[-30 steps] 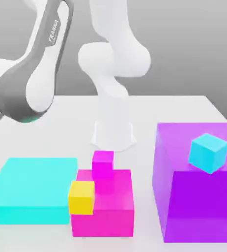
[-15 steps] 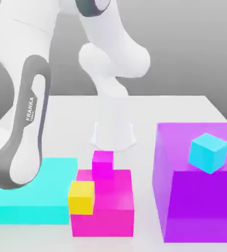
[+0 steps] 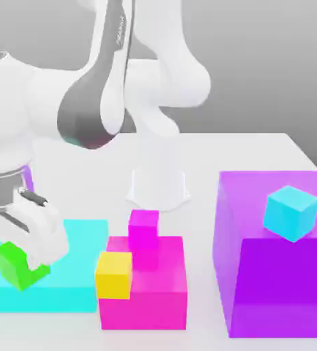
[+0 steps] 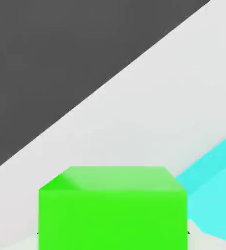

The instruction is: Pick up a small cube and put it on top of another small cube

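The small green cube (image 3: 12, 263) hangs tilted above the flat cyan block (image 3: 65, 284) at the exterior view's left, with my gripper (image 3: 20, 266) shut on it. One white finger (image 3: 49, 237) shows beside the cube. In the hand view the green cube (image 4: 112, 207) sits close up between the jaws. The small magenta cube (image 3: 144, 228) rests on top of the large magenta block (image 3: 147, 295), to the right of the held cube and apart from it.
A small yellow cube (image 3: 113, 274) sits against the large magenta block's front left corner. A small cyan cube (image 3: 291, 212) lies on the big purple block (image 3: 278, 288) at the right. The arm's white base (image 3: 158, 186) stands behind on the white table (image 3: 243, 154).
The arm has swung round and the hand has come into view at the left. The green cube, earlier a sliver at the bottom left corner, is now lifted over the cyan block.
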